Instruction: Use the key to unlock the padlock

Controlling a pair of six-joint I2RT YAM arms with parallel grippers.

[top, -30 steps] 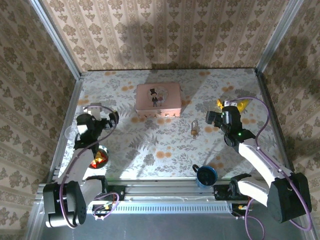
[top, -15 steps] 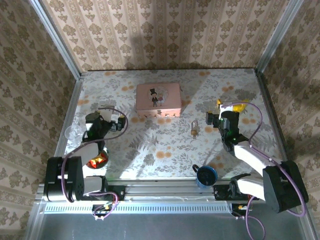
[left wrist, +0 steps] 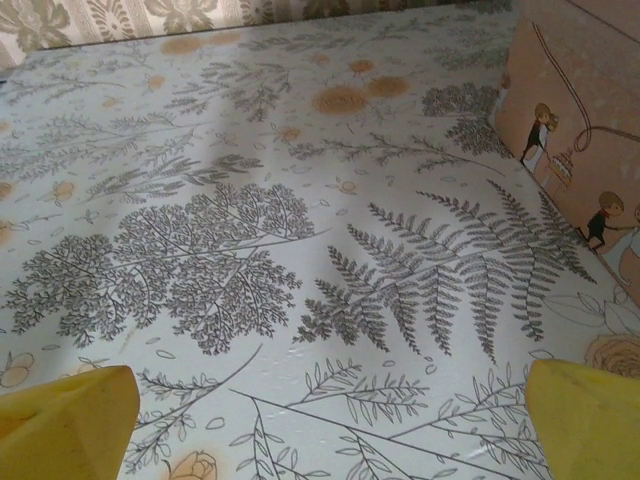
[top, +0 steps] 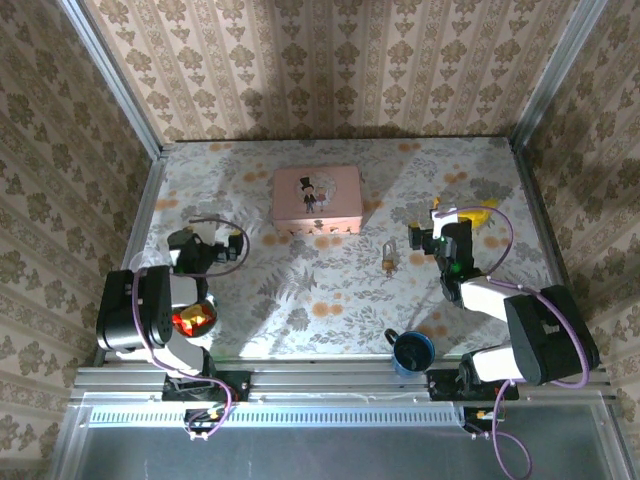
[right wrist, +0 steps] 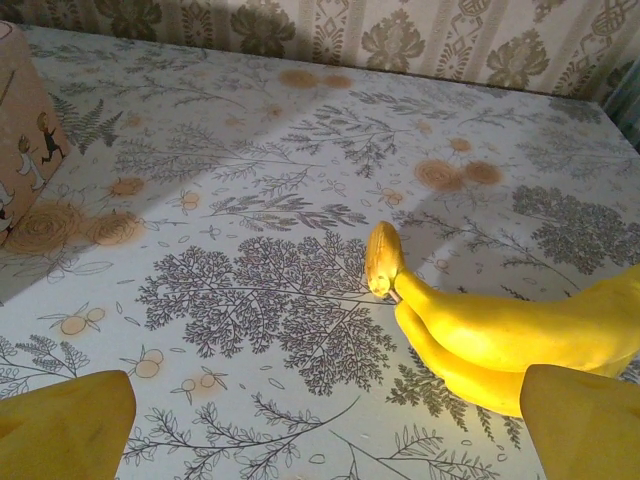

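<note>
Tiny brass-gold padlock (top: 388, 255) with silvery shackle sits on flowered table (top: 330, 285) near right gripper (right wrist: 328, 425), its keyhole too small to read; right gripper and left gripper (left wrist: 328, 425) both splayed, empty

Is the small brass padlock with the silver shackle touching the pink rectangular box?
Apart. The top view shows bare floral tablecloth between the padlock and the pink box.
</note>
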